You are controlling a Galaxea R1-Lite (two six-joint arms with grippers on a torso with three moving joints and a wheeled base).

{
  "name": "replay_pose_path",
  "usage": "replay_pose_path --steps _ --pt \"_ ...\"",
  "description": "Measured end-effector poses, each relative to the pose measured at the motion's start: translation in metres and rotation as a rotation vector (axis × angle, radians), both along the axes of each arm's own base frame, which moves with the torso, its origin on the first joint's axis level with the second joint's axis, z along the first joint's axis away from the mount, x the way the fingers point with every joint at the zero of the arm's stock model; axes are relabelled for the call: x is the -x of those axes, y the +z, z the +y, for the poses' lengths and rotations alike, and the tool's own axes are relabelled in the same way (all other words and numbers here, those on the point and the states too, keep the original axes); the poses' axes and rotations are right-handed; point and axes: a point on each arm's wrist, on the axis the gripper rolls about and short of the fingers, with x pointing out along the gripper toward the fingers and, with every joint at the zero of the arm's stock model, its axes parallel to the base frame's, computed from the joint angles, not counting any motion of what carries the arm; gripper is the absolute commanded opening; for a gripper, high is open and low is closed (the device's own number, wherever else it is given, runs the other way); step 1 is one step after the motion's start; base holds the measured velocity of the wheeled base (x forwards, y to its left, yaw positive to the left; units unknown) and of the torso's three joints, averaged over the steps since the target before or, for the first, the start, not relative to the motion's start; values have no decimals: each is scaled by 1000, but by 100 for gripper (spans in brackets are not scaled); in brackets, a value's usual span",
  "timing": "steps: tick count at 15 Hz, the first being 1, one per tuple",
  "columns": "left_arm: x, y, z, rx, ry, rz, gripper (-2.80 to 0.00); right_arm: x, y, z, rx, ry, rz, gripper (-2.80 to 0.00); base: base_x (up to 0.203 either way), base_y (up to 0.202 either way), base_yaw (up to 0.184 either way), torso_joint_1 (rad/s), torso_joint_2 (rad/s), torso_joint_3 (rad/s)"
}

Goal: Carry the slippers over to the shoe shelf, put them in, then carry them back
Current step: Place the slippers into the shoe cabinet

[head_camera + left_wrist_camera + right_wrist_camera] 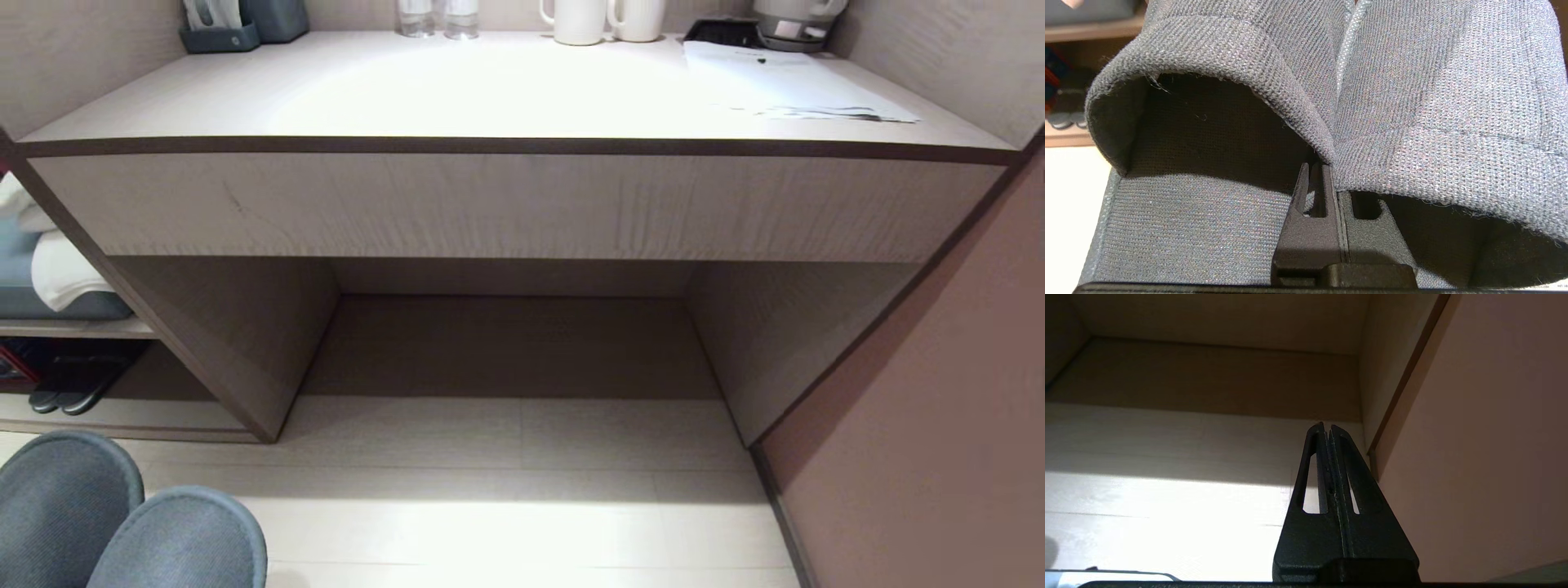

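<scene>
The slippers (122, 523), a pair in dark grey knit fabric, hang side by side at the lower left of the head view, toes pointing away from me. In the left wrist view my left gripper (1333, 171) is shut on the slippers (1412, 102), pinching their two inner edges together at the open heels. One fingertip is hidden under the fabric. The shoe shelf (139, 416) is the low cubby at the far left, beyond the slippers; its base board (1065, 139) also shows past them. My right gripper (1327, 428) is shut and empty above the floor.
A desk (522, 204) with a wide knee recess (506, 343) stands straight ahead, with mugs, glasses, a kettle and papers on top. Another dark pair with pale soles (69, 396) lies in the shelf. A brown wall (939, 408) closes the right side.
</scene>
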Motion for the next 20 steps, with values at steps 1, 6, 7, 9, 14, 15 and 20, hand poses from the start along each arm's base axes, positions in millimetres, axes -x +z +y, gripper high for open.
replay_pose_path --steps 1,6,7,9,14,15,20 --pt "0 0 0 0 0 0 -280 0 0 0 0 0 1 -280 0 0 0 2 6 210" --pt "0 0 0 0 0 0 -280 0 0 0 0 0 1 -280 0 0 0 0 3 195" --pt "0 0 0 0 0 0 -280 0 0 0 0 -1 0 -280 0 0 0 2 0 100" --pt "0 0 0 0 0 0 -280 0 0 0 0 0 0 -280 0 0 0 1 2 46" --pt "0 1 0 66 13 -5 -280 0 0 0 0 0 0 -280 0 0 0 0 0 0" --pt "0 1 0 77 16 -5 -280 0 0 0 0 0 1 -280 0 0 0 0 0 0" --pt "0 1 0 81 17 -6 -280 0 0 0 0 0 0 -280 0 0 0 0 0 0"
